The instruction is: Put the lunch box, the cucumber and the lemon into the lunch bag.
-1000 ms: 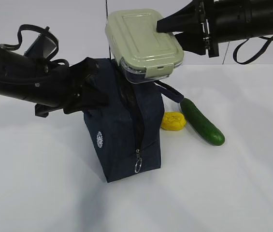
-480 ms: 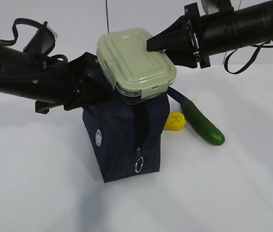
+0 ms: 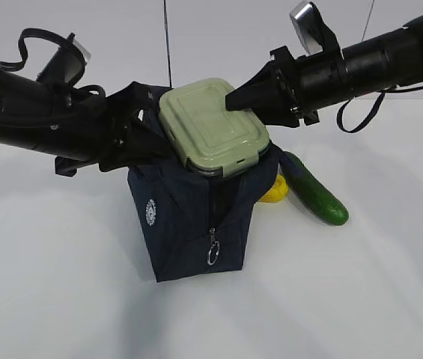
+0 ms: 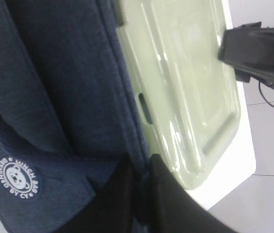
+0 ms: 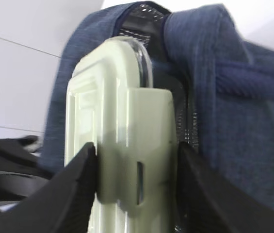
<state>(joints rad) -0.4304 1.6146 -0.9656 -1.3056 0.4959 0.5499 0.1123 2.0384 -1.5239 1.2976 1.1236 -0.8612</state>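
The dark navy lunch bag (image 3: pixel 189 217) stands upright mid-table with its top open. My left gripper (image 3: pixel 140 131) is shut on the bag's left top rim (image 4: pixel 103 87), pinching the fabric. My right gripper (image 3: pixel 245 97) is shut on the right end of the lunch box (image 3: pixel 211 127), whose sage-green lid (image 5: pixel 112 145) lies tilted in the bag's mouth, partly sunk in. The lid also shows in the right half of the left wrist view (image 4: pixel 185 82). The dark green cucumber (image 3: pixel 312 191) lies on the table right of the bag. The yellow lemon (image 3: pixel 275 191) is beside it, mostly hidden behind the bag.
The white table (image 3: pixel 361 284) spreads all around the bag. A zipper with a metal ring pull (image 3: pixel 212 256) hangs down the bag's front. A round white logo (image 3: pixel 151 212) marks its left side. A loop handle (image 5: pixel 253 80) lies by the box.
My right gripper has carried the lunch box down and left, from above the bag into its open mouth. The bag's top has spread wider. My left gripper has stayed on the rim.
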